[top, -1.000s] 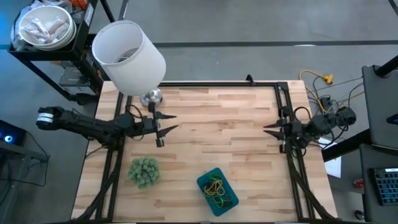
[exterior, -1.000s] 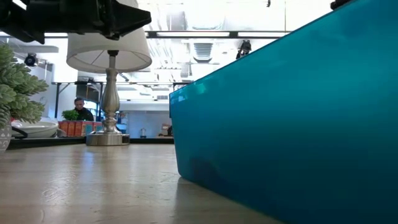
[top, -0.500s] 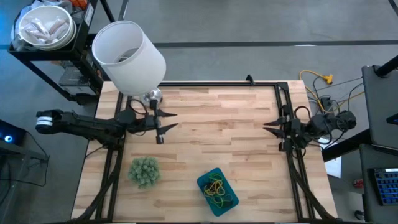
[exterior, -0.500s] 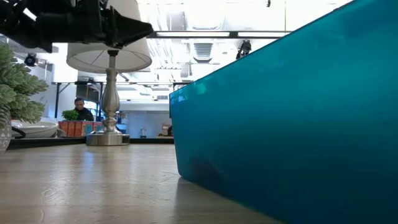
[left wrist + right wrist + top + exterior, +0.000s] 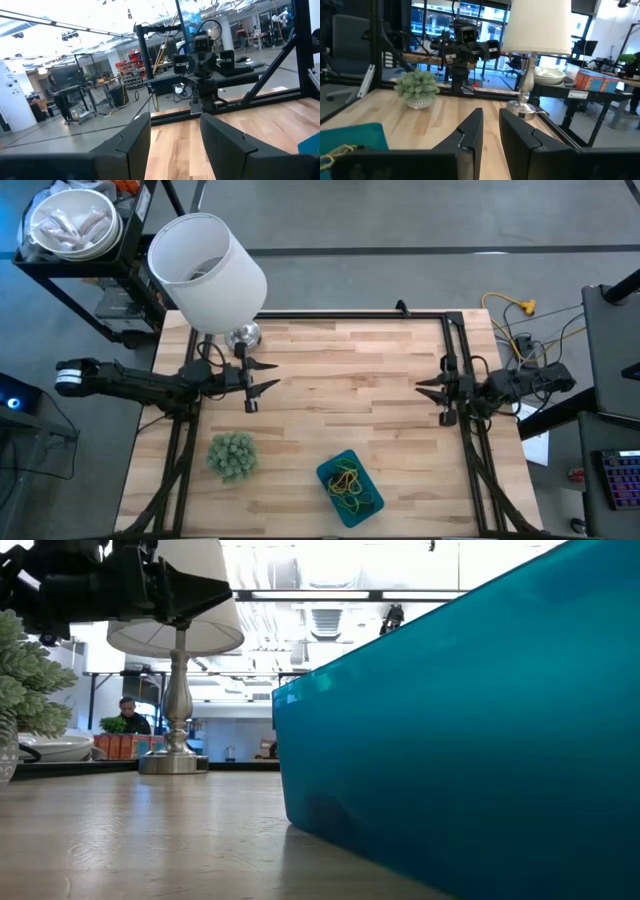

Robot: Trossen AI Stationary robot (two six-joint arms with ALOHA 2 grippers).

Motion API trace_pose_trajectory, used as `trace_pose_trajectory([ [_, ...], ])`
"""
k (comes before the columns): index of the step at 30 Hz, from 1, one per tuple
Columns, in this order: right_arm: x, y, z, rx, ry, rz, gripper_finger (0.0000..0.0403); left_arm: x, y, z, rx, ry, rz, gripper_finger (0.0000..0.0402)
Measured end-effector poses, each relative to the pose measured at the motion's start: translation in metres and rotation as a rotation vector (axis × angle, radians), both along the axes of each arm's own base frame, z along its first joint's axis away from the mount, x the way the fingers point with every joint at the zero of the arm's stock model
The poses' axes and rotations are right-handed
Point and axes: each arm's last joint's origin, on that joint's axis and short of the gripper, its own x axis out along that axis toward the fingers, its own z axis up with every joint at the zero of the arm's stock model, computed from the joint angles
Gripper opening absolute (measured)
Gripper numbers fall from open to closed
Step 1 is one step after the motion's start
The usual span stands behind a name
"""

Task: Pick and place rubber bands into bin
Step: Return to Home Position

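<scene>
The teal bin (image 5: 350, 487) lies near the table's near edge, right of its middle, and fills the right of the low view (image 5: 470, 730). A tangle of yellow, green and dark rubber bands (image 5: 347, 480) lies inside it; a yellow one (image 5: 335, 151) shows in the right wrist view. My left gripper (image 5: 277, 376) hovers open over the table's left part, far from the bin (image 5: 312, 145). My right gripper (image 5: 420, 388) hovers at the table's right side, its fingers open by a narrow gap (image 5: 491, 117). Both point level toward the table's middle and hold nothing.
A lamp with a white shade (image 5: 205, 270) stands on its silver base (image 5: 243, 336) at the far left corner, just behind my left gripper. A fuzzy green plant in a pot (image 5: 232, 455) sits near left. Black frame rails (image 5: 470, 450) run along the table's sides.
My left gripper has drawn back a little toward the table's left edge, staying open. My right gripper has crept slightly toward the table's middle. The bin and the bands have not moved.
</scene>
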Motion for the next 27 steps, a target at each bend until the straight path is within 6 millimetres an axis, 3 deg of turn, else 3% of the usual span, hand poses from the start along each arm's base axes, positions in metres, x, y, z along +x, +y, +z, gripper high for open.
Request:
trace_pose_trajectory([
  [10,0.01,-0.009,-0.023,-0.025,-0.026,-0.122,0.0057,0.0,0.001,0.0,0.001,0.001,0.007,0.0157],
  [16,0.012,-0.018,-0.026,-0.016,-0.017,-0.059,0.0057,0.0,0.001,-0.001,0.007,0.003,0.01,0.0157],
  [22,0.015,-0.026,-0.046,-0.01,0.052,-0.099,0.0057,-0.001,0.002,-0.004,0.02,0.016,0.018,0.0157],
  [27,0.014,-0.027,-0.045,-0.039,0.038,-0.115,0.0057,-0.009,0.001,-0.011,0.021,0.006,0.02,0.0157],
])
